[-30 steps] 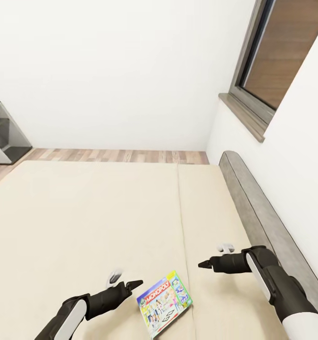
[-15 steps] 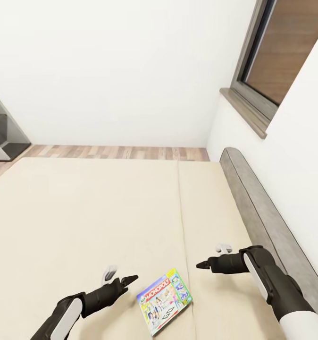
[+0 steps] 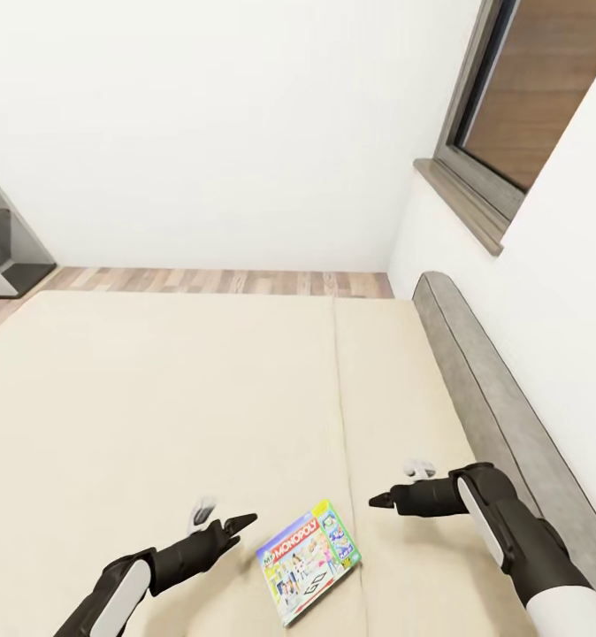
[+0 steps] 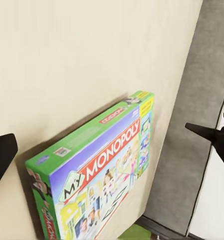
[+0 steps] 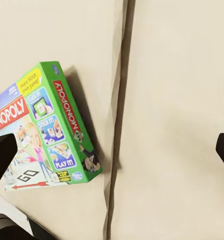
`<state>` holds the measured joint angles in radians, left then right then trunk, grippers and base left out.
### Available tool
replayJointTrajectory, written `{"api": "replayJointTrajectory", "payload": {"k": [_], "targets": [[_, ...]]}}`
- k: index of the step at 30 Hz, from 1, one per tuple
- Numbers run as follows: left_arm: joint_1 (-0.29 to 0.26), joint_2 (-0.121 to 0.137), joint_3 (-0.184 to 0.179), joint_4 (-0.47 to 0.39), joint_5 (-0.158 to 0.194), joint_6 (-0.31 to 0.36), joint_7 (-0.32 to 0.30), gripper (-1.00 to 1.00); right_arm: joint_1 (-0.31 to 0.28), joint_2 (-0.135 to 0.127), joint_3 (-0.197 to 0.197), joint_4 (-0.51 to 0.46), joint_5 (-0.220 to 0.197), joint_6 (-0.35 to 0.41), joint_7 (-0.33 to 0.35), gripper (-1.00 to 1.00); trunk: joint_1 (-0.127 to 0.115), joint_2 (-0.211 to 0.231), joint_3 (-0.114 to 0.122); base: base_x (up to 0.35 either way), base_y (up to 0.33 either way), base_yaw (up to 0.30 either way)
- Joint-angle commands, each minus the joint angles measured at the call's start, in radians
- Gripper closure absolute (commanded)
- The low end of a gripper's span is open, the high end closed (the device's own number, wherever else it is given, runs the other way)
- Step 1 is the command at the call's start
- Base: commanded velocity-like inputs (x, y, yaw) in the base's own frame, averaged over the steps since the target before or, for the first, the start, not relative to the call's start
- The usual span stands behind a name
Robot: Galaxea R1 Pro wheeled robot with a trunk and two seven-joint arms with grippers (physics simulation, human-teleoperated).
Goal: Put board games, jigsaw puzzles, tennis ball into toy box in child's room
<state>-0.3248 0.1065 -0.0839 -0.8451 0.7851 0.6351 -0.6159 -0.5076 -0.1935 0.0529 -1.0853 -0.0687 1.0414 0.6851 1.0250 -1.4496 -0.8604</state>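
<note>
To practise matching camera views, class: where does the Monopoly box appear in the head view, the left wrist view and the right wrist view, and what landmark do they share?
Head view: Monopoly box low, just right of centre, flat on the bed, between the grippers.
Left wrist view: box lower centre, large.
Right wrist view: box at the left edge.
Shared landmark: the bed under the box.
</note>
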Motion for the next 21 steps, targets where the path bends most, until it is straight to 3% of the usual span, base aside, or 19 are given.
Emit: {"api": "replayJointTrajectory", "payload": {"k": [1,4,6,10,21], "targets": [[0.000,0.001,-0.002,0.000,0.008,0.007,0.001,-1.00,-0.001,-0.001,0.002,-0.001,-0.007,0.006,-0.003,-1.00,0.000,0.000,-0.001,0.000,0.000,0.000],[0.002,0.007,-0.003,-0.001,0.007,0.006,-0.022,-1.00,0.000,-0.004,0.002,-0.001,-0.006,0.006,0.038,-1.00,0.000,0.000,-0.002,0.000,0.000,0.000],[0.004,0.014,-0.006,0.000,0.007,0.006,-0.034,-1.00,0.002,-0.006,0.002,0.000,-0.002,0.006,0.101,-1.00,0.000,0.000,-0.002,0.000,0.000,0.000],[0.005,0.018,-0.011,0.000,0.008,0.006,-0.040,-1.00,0.003,-0.007,0.002,0.000,0.002,0.006,0.143,-1.00,0.000,0.000,-0.002,0.000,0.000,0.000],[0.015,0.027,-0.015,0.001,0.000,0.008,-0.050,-1.00,0.006,-0.007,0.007,0.001,0.010,-0.052,0.183,-1.00,0.000,0.000,-0.002,0.000,0.000,0.000]]}}
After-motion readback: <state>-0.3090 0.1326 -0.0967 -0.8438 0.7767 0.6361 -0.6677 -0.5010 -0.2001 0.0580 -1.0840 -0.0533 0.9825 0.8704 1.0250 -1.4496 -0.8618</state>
